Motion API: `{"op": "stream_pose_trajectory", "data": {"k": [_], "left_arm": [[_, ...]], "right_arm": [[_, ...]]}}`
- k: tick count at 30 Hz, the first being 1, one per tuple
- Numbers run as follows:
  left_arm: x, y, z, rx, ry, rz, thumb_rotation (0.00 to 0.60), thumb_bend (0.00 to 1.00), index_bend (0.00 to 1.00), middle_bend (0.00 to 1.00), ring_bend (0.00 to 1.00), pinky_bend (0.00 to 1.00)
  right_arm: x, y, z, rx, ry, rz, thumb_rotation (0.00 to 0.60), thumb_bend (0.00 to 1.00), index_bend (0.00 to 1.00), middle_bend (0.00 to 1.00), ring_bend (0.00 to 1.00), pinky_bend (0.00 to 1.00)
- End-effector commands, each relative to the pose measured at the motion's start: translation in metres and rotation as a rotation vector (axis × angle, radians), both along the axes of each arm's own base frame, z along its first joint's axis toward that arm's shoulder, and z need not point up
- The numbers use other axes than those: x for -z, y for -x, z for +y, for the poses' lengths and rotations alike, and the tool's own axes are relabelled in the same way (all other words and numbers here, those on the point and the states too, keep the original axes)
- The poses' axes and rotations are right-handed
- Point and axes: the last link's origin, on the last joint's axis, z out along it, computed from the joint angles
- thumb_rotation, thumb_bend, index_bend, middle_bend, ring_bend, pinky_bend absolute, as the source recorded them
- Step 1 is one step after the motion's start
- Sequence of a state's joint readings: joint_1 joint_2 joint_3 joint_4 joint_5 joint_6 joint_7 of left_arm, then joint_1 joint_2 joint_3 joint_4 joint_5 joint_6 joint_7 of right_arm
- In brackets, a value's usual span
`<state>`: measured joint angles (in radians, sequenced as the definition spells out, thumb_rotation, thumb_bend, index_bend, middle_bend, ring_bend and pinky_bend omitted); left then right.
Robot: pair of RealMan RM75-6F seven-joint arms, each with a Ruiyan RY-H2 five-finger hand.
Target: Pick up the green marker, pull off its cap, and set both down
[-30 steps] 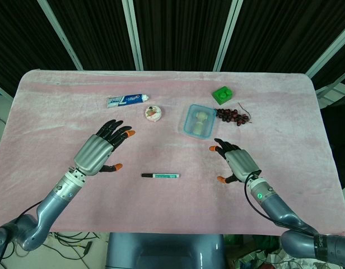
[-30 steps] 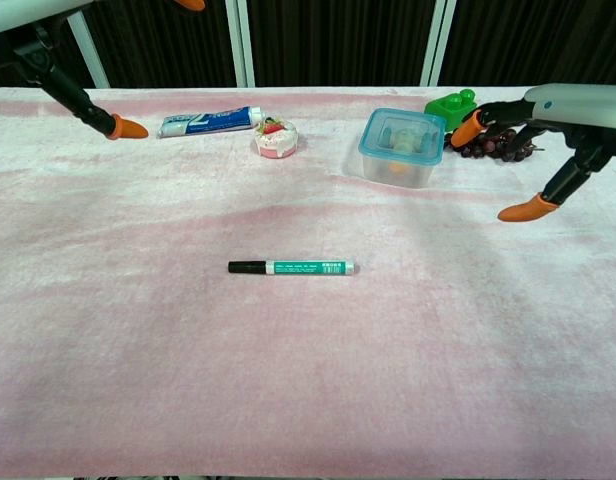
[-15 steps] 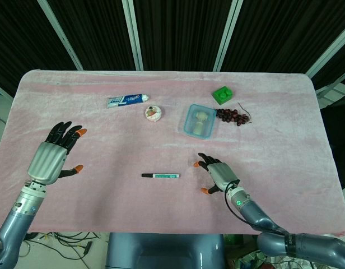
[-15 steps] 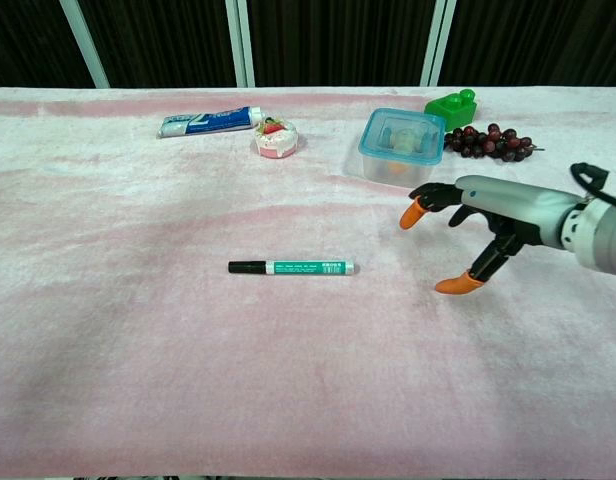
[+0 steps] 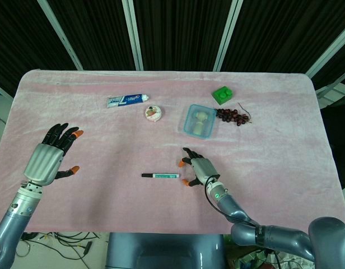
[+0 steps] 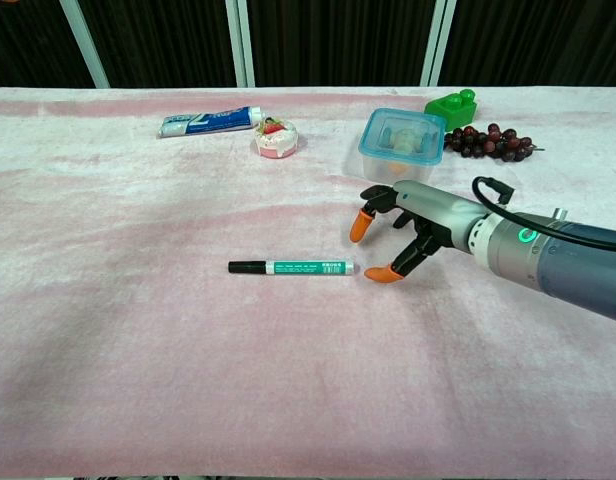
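Lying flat, green marker [image 6: 291, 267] sits just beside the open right robot hand [image 6: 393, 235].

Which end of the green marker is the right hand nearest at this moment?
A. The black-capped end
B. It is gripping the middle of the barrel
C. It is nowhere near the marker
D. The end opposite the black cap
D: the right hand hovers with spread fingers just off the green marker at its uncapped end, while the black cap points away towards the robot's left.

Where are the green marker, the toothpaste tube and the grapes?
green marker [image 6: 306, 267], chest view, middle of its barrel
toothpaste tube [image 5: 126, 101], head view, middle of the tube
grapes [image 6: 490, 142], chest view, centre of the bunch
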<state>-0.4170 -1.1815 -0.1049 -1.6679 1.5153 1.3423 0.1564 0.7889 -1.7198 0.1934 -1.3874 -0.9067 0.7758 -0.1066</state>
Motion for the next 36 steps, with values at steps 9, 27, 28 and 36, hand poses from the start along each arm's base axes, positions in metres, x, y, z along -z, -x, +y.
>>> {"op": "stream_pose_trajectory", "data": {"k": [9,27,28,36], "left_arm": [[0.0,0.005,0.003,-0.018,-0.019,0.004,0.6,0.13,0.13,0.14,0.02,0.08],[0.001,0.007,0.005,-0.02,-0.034,0.018,0.6,0.13,0.14,0.14,0.02,0.08],[0.001,0.006,0.005,-0.02,-0.036,0.019,0.6,0.13,0.14,0.14,0.02,0.08],[-0.002,0.006,0.004,-0.015,-0.048,0.02,0.6,0.13,0.14,0.14,0.02,0.08]], "right_arm": [[0.017,-0.012,0.003,0.007,-0.01,-0.028,0.6,0.19,0.47,0.02,0.08,0.17],[0.033,-0.023,0.016,-0.037,0.034,0.007,0.6,0.2,0.52,0.02,0.07,0.17],[0.034,-0.023,0.016,-0.039,0.034,0.012,0.6,0.2,0.53,0.02,0.07,0.17],[0.037,-0.022,0.014,-0.024,0.042,0.023,0.6,0.24,0.57,0.02,0.07,0.17]]}}
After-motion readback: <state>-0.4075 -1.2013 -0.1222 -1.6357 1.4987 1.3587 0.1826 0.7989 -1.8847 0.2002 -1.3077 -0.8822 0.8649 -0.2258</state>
